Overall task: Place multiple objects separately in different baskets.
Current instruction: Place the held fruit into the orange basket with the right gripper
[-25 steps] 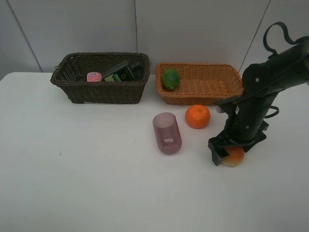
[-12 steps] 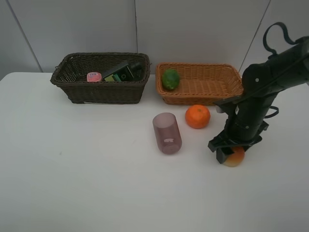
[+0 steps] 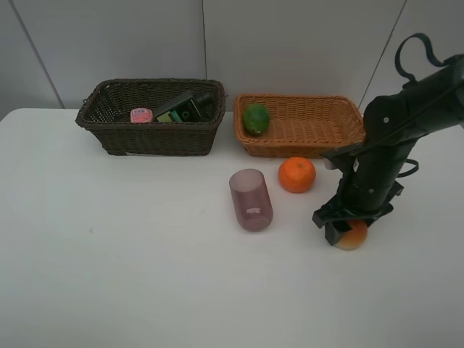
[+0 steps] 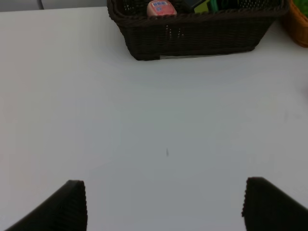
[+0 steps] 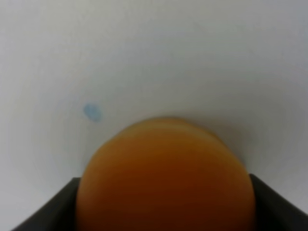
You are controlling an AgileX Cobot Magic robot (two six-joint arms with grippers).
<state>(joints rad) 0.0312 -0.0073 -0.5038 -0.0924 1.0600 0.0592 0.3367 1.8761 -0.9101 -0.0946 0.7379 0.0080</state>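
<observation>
One red-orange round fruit (image 3: 354,237), at the lower right of the tabletop (image 3: 145,254), was clamped by the right gripper (image 3: 345,230). A lift toward the light basket (image 3: 304,147) seemed called for next. The left gripper (image 4: 163,192) was held apart.
</observation>
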